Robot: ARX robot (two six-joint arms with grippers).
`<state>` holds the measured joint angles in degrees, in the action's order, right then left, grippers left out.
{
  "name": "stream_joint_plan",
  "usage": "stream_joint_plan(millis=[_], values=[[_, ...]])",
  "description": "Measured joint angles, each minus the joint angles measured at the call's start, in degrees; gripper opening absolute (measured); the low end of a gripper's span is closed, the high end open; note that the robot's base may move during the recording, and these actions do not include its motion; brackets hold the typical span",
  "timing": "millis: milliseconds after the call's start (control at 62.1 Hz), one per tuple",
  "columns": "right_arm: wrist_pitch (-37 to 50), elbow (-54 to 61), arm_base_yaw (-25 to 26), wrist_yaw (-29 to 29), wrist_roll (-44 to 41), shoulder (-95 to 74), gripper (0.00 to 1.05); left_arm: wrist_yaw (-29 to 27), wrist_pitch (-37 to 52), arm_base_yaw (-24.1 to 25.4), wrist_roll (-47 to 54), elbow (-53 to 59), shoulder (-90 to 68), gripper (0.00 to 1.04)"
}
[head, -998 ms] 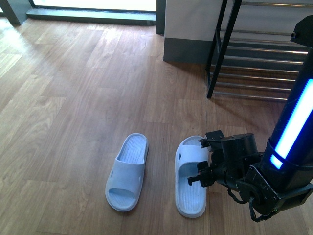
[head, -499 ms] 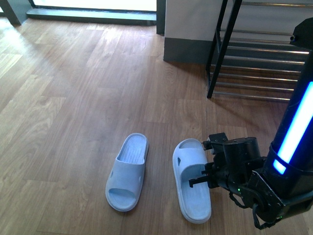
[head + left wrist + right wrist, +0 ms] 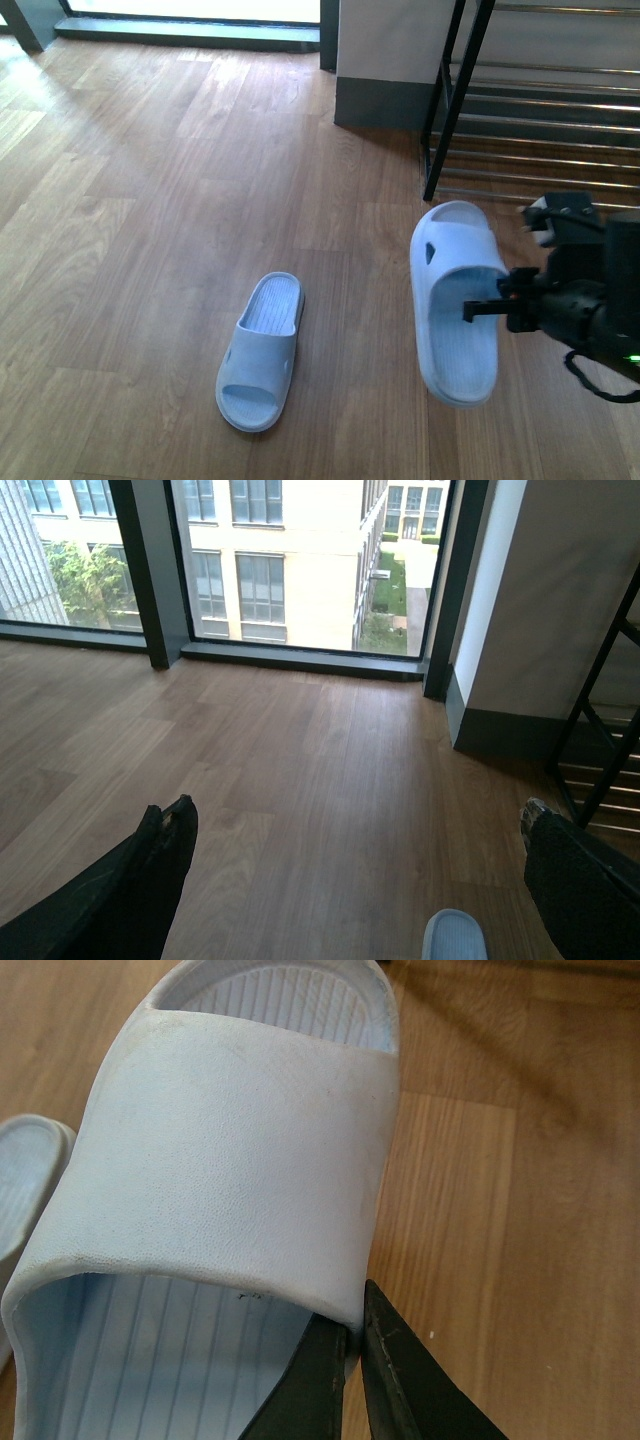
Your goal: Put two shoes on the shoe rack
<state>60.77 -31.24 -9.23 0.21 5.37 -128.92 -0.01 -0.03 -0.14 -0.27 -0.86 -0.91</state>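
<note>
My right gripper (image 3: 485, 303) is shut on a pale blue slide (image 3: 455, 300) and holds it up off the wooden floor, in front of the shoe rack (image 3: 530, 110) at the back right. In the right wrist view the jaws (image 3: 352, 1345) pinch the side edge of the slide's strap (image 3: 230, 1150). The second pale blue slide (image 3: 262, 348) lies flat on the floor at centre left; part of it shows in the right wrist view (image 3: 25, 1175). My left gripper (image 3: 360, 880) is open and empty above the floor, with a slide's tip (image 3: 455, 940) below it. No grey sneakers are in view.
A grey-based wall pillar (image 3: 385, 60) stands left of the rack's black frame. Tall windows (image 3: 290, 560) with a dark sill line the far side of the wooden floor (image 3: 150, 200).
My right gripper has lifted the slide off the floor and carried it to the right and toward the rack. The other slide has not moved.
</note>
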Motion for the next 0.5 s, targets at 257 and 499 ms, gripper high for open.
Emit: stream_joint_plan(millis=[257, 499], values=[[-10.9, 13.1, 5.5, -5.7, 0.5, 29.7, 0.01, 0.0, 0.0, 0.0, 0.0, 0.0, 0.0, 0.95], [-21.1, 20.7, 9.4, -9.9, 1.4, 53.8, 0.01, 0.0, 0.0, 0.0, 0.0, 0.0, 0.0, 0.95]])
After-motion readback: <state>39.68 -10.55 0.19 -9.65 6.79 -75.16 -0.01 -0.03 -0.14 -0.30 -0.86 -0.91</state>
